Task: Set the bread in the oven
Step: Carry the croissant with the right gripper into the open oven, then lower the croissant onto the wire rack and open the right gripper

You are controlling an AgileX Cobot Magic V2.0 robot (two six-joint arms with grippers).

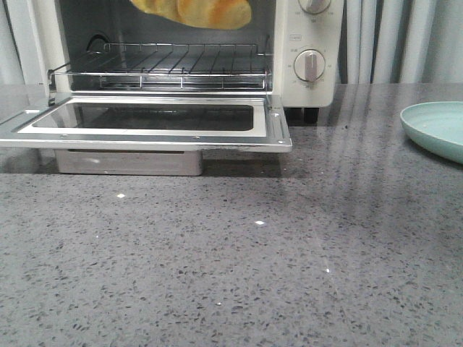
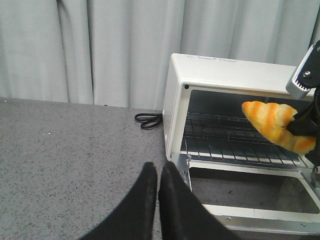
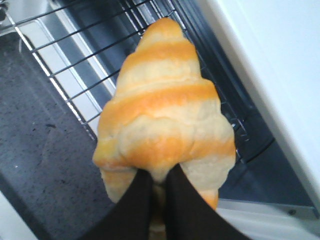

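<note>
**Bread held over the rack, not yet set down**

Grey curtains hang behind a speckled grey surface [image 1: 231, 275], and going left to right the scene starts with the left pincer [image 2: 157, 200]. Its two black fingers are pressed together with nothing between them, low over the surface and well short of the oven [image 2: 220, 75]. A coiled black cord [image 2: 148, 120] lies beyond that pincer, just beside the oven's side wall.

Next comes the oven itself, its glass door [image 1: 145, 119] folded down flat and its wire rack [image 1: 159, 65] bare. Above the rack, in the mouth of the cavity, hangs the bread [image 1: 195, 11], gripped at one end by the right pincer [image 3: 155, 192], whose dark fingers are clenched on it. The roll sticks out ahead of that pincer, pointing into the cavity, with clear air between it and the wires below.

Farther right are the oven's knobs [image 1: 309, 65], then a pale green plate [image 1: 438, 126] at the edge of the front view, well apart from both pincers.

By my reading, the pick-up and the carry are done. Left to do: lower the bread onto the rack, let go, back the arm out, and perhaps shut the door.
</note>
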